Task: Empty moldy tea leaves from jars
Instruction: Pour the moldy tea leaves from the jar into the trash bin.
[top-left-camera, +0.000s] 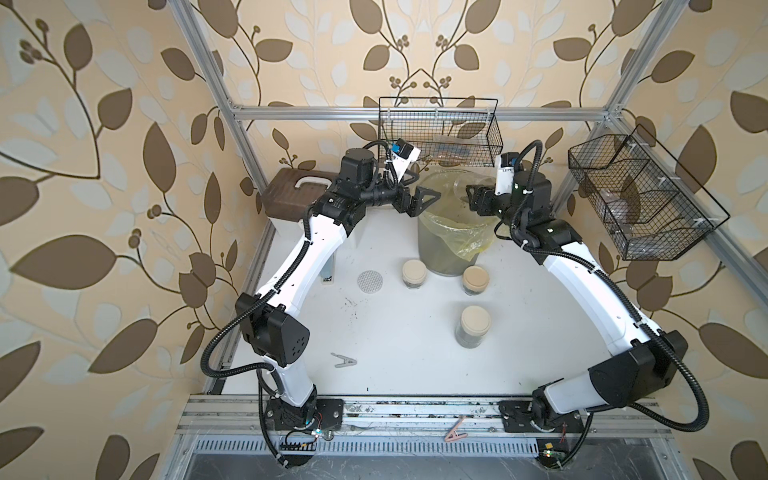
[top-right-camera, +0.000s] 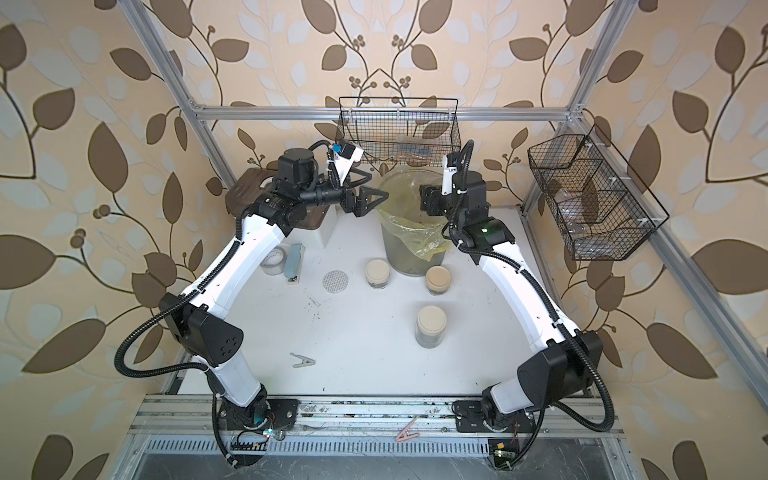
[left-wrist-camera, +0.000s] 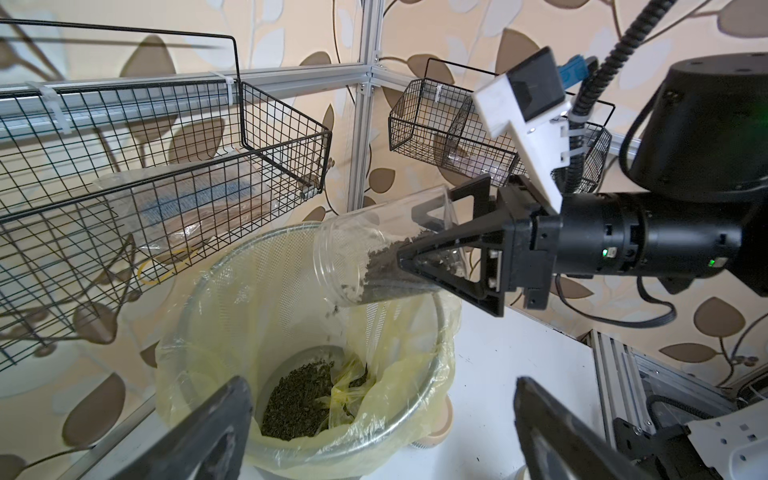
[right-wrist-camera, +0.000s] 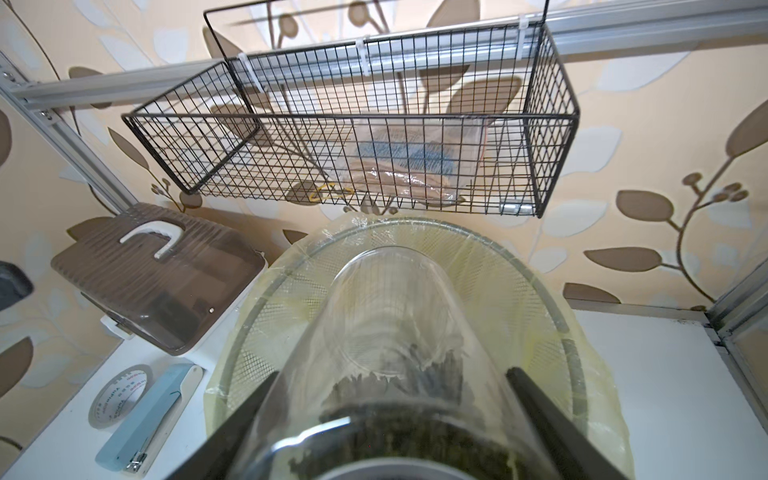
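Observation:
My right gripper is shut on an open clear jar, tilted mouth-down over the grey bin with its yellow liner. Dark moldy tea leaves lie along the jar's lower side, and more sit at the bin's bottom. In the right wrist view the jar fills the space between the fingers of the right gripper. My left gripper stands open and holds nothing at the bin's left rim. Three lidded jars stand on the table, with a dotted lid lying flat beside them.
A wire basket hangs just behind the bin, and another wire basket hangs at the right. A brown-lidded box sits at the back left, with a tape roll and a blue stapler near it. A metal clip lies near the front.

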